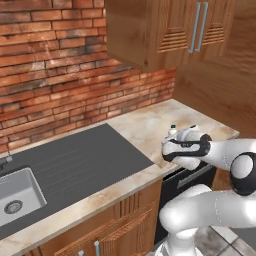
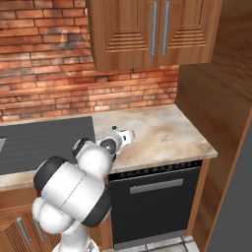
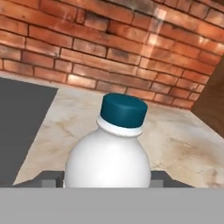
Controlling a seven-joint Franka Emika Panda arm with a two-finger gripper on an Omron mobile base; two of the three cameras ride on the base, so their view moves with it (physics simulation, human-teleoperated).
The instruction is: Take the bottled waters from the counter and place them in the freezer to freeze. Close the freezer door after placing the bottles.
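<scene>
On the counter [image 2: 162, 133] near its front edge, hand [image 3: 107, 180] gripping white bottle [image 3: 109, 157], bare stone beyond to the brick wall [image 3: 109, 48].

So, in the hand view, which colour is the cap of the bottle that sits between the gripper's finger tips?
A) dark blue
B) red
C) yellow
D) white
A: the hand view shows the bottle with a white rounded body and a dark blue cap, standing on the beige counter in front of the brick wall.
</scene>
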